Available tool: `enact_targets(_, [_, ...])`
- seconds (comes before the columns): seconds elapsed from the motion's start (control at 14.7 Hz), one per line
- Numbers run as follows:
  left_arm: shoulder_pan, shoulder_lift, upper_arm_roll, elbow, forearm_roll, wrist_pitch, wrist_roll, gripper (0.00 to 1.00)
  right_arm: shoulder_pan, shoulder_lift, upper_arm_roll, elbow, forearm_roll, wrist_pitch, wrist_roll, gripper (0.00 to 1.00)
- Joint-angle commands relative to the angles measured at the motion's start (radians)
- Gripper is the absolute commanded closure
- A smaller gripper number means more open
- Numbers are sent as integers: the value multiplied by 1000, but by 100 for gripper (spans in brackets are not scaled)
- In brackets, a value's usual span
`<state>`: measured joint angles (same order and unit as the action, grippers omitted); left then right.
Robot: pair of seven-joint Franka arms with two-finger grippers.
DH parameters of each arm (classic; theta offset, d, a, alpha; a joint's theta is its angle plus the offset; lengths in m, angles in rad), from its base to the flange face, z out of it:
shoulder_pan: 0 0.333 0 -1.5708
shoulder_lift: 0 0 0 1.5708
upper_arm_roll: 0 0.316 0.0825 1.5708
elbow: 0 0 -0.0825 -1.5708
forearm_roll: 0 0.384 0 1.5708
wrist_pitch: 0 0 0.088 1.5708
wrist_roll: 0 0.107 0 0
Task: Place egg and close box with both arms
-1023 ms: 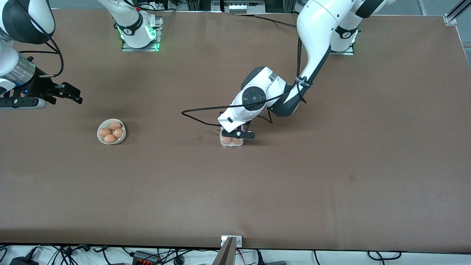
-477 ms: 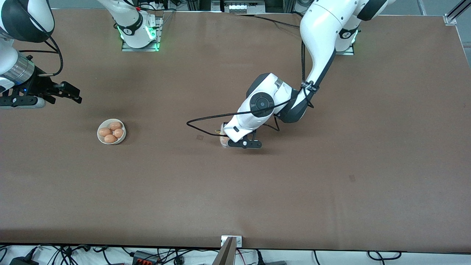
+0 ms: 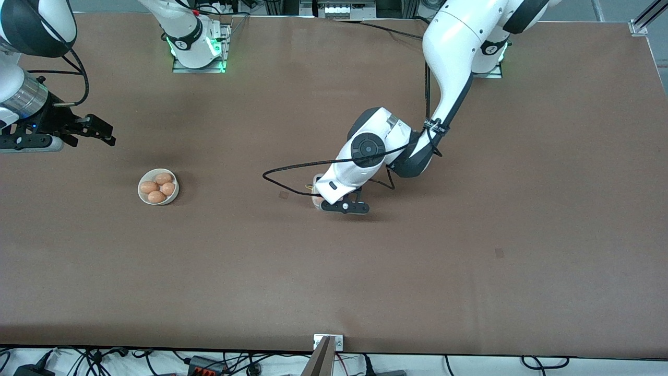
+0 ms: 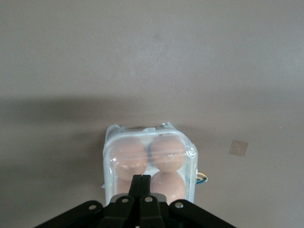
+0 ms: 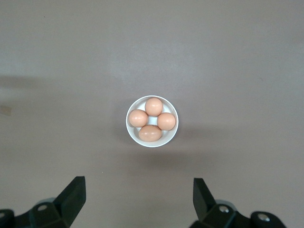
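The clear box (image 4: 149, 159) stands mid-table with its lid down over orange-brown eggs (image 4: 166, 153); three show plainly and a fourth is partly hidden by my fingers. My left gripper (image 4: 143, 180) is shut and empty, its tips over the lid. In the front view the left hand (image 3: 339, 204) covers nearly all of the box (image 3: 315, 200). My right gripper (image 5: 138, 186) is open and empty, up in the air over the table toward the right arm's end (image 3: 99, 134), with the bowl in its view.
A round white bowl (image 3: 176, 194) with several eggs stands toward the right arm's end; it also shows in the right wrist view (image 5: 152, 144). A black cable (image 3: 282, 171) loops from the left wrist over the table. A small tape patch (image 3: 283, 195) lies beside the box.
The left hand has moved toward the front camera, over the box, and now hides it in the front view. The right arm has barely shifted.
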<state>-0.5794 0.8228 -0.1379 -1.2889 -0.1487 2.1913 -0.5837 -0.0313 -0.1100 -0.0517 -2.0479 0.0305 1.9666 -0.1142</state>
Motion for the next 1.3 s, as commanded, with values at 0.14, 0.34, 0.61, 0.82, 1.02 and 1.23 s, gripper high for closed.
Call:
enact_targets(0.14, [78, -71, 6, 17, 49, -63, 8, 8, 7, -25, -2, -11, 14, -6, -1, 0])
enact_targets(0.34, [96, -148, 15, 11, 47, -165, 68, 0, 7, -25, 1, -2, 14, -23, -1, 0])
enact_targets(0.61, [176, -238, 15, 6, 49, -292, 97, 0, 7, -25, 1, 2, 12, -25, -2, 0])
enact_targets(0.82, [252, -315, 15, 0, 40, -416, 221, 0, 5, -25, 1, 2, 14, -34, -2, 0])
enact_targets(1.02, [340, -402, 11, -49, 34, -469, 232, 0, 5, -25, 1, 11, 12, -55, -2, 0])
enact_targets(1.23, [392, -480, 17, -82, 34, -536, 232, 0, 4, -27, 1, 66, 9, -145, -7, 0])
